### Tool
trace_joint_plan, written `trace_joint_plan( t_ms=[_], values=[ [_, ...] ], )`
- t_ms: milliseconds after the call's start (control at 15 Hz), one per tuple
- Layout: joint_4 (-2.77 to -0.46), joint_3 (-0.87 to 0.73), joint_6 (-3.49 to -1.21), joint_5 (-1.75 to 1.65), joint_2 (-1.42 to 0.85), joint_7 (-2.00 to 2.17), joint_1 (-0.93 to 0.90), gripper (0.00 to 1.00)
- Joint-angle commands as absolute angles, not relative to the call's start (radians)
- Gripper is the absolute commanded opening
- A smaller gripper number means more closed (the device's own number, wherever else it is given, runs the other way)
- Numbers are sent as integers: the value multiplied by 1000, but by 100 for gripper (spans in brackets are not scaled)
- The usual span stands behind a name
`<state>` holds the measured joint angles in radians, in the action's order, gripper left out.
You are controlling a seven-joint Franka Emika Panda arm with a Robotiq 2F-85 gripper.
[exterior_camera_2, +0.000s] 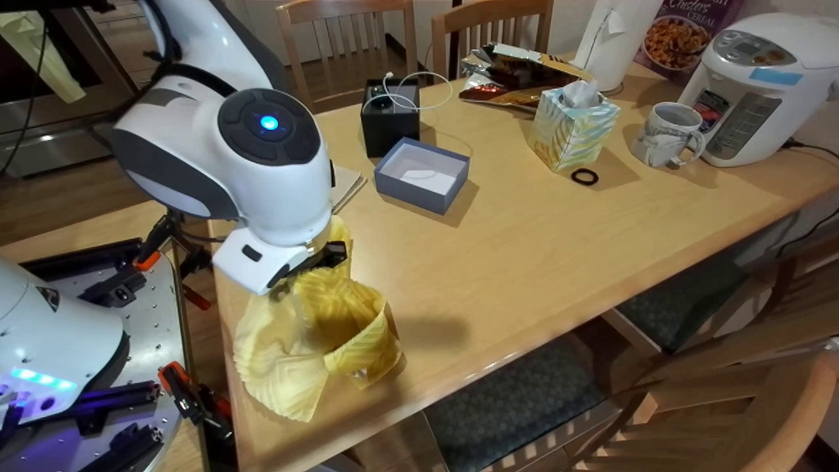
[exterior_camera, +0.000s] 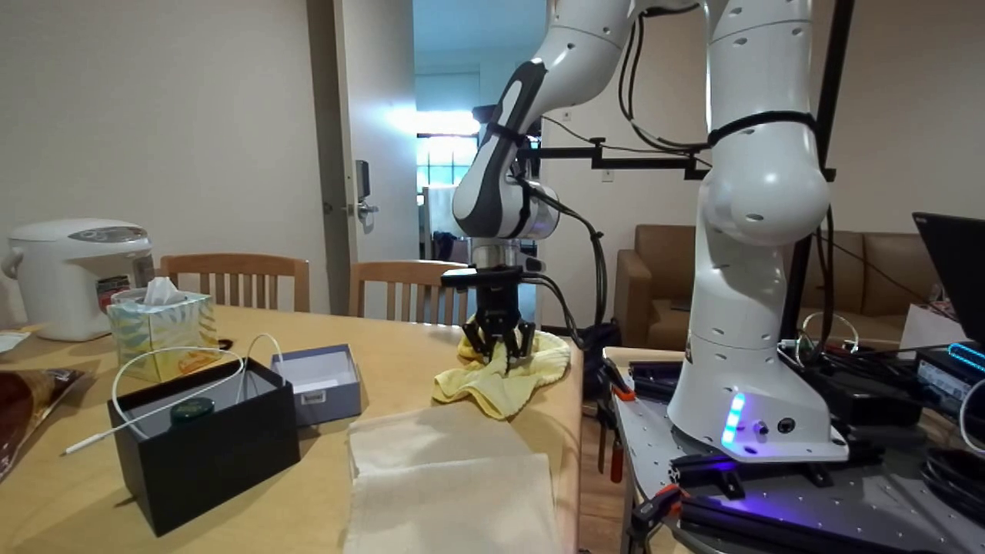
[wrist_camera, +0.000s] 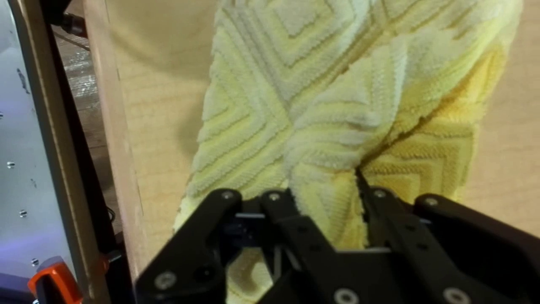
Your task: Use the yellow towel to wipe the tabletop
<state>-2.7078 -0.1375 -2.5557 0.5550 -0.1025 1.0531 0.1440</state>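
Where the gripper (wrist_camera: 325, 190) pinches it, the ridged yellow towel (wrist_camera: 329, 122) bunches into soft folds

In the wrist view the top edge crops the yellow towel (wrist_camera: 270, 105) and the bottom the claw (wrist_camera: 327, 192), while in an exterior view the left edge cuts what seems a bag (exterior_camera: 23, 404), and a label (exterior_camera: 313, 397) on the blue-grey box (exterior_camera: 340, 402) is too small to read.
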Motion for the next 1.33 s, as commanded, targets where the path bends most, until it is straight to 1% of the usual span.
trace_joint_plan(
  t_ms=[0,600,1267],
  values=[
    [-2677,-181,-2568,507,-168,1123,157,7],
    [-2671,-287,-2570,498,-204,1280,215,7],
    [-2638,-363,-2514,655,-222,1240,343,7]
  ],
)
